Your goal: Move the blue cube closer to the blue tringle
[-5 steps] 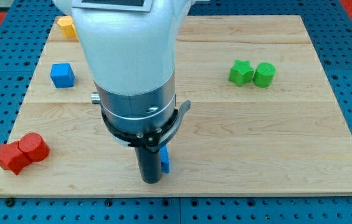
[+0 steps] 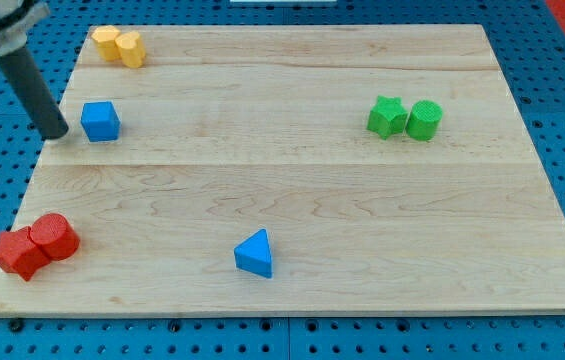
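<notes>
The blue cube (image 2: 100,121) sits at the board's upper left. The blue triangle (image 2: 255,254) lies near the view's bottom, a little left of centre, far from the cube. My tip (image 2: 55,131) rests at the board's left edge, just left of the blue cube, with a small gap between them. The dark rod slants up to the view's top left corner.
Two yellow blocks (image 2: 120,45) sit at the top left corner. A green star-like block (image 2: 388,116) and a green cylinder (image 2: 425,119) sit at the upper right. Two red blocks (image 2: 35,245) sit at the bottom left. The wooden board (image 2: 362,220) lies on a blue pegboard.
The arm has moved from over the blue triangle to the board's upper left edge, beside the blue cube. The triangle is now fully in view. No block has moved.
</notes>
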### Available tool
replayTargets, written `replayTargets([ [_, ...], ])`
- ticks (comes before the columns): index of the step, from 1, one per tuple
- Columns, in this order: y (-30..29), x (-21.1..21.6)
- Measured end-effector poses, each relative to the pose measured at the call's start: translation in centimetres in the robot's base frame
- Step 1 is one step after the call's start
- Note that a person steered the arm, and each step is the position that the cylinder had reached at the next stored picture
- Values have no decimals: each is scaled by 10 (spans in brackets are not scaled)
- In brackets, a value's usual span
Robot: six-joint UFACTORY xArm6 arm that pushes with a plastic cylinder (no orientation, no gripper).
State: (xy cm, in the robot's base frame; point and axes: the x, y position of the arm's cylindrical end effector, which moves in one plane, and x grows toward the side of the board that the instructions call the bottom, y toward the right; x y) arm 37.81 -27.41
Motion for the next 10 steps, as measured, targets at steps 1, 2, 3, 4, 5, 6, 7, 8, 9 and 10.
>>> replayTargets([
  [1,70,6],
  [2,157,60],
  [3,165,54],
  [4,185,44],
  [5,218,79],
  [6,222,104],
  [7,245,121],
  [8,277,123],
  [9,285,123],
  [10,281,108],
])
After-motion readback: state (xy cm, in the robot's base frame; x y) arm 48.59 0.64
